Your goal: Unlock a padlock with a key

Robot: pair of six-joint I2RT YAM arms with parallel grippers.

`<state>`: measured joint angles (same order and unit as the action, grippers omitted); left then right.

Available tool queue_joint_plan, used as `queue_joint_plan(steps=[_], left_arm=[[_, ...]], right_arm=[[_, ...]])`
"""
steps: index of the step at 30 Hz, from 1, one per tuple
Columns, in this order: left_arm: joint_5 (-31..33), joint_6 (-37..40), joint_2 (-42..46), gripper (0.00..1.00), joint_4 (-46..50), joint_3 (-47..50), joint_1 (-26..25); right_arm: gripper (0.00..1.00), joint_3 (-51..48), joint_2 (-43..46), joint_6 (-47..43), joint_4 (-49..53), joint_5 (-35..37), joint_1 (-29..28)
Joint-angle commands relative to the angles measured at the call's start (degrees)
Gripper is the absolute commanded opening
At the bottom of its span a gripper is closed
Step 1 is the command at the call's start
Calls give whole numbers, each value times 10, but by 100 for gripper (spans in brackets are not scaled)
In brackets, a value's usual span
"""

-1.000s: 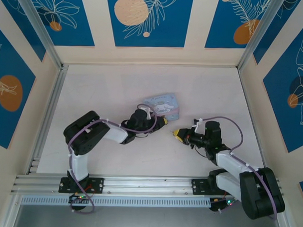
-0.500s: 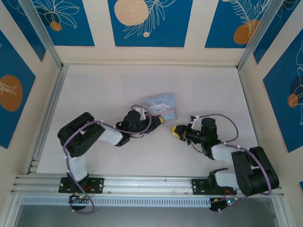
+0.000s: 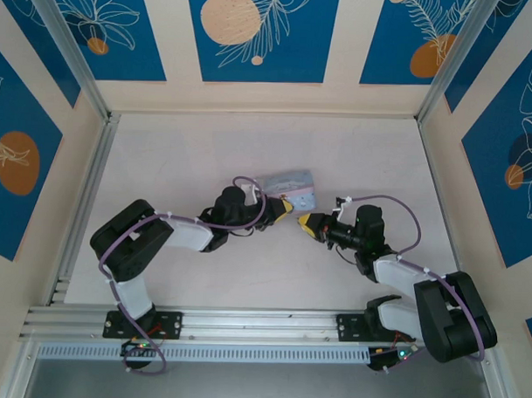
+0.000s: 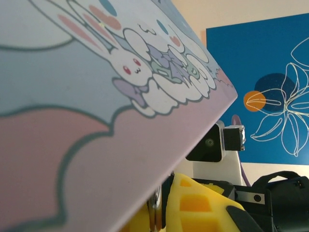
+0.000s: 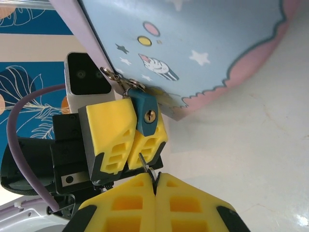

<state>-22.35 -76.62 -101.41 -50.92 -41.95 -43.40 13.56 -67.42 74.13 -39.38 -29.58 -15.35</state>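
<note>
The small blue padlock hangs by its thin shackle from the edge of the pale blue cartoon tin, its brass keyhole facing the right wrist camera. My left gripper is shut on the padlock, its yellow fingers on either side. Just below, my right gripper is shut on the thin silvery key, whose tip points up at the padlock but stays short of the keyhole. From above, the left gripper and right gripper nearly meet beside the tin. From there, the tin hides none of the left gripper.
The tin is held up mid-table above the pale tabletop. Aluminium rails run along the left side and the near edge. Patterned blue walls enclose the table at the back and on both sides.
Both grippers have moved toward each other and toward the tin, and the gap between them is smaller. The left arm's elbow has swung left and lower. Both stay shut.
</note>
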Motion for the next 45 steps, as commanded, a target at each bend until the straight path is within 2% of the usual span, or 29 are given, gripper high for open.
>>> queue_joint_plan(steps=[1,12,45], left_arm=[[-28,0,19,0,-19,-19,8],[-23,-7,17,0,-31,-10,8],[-21,-7,13,0,-26,-14,8]], right_arm=[[0,16,4,14,19,13,4],[0,15,-1,32,28,44,6],[0,49,-45,34,11,49,-9]])
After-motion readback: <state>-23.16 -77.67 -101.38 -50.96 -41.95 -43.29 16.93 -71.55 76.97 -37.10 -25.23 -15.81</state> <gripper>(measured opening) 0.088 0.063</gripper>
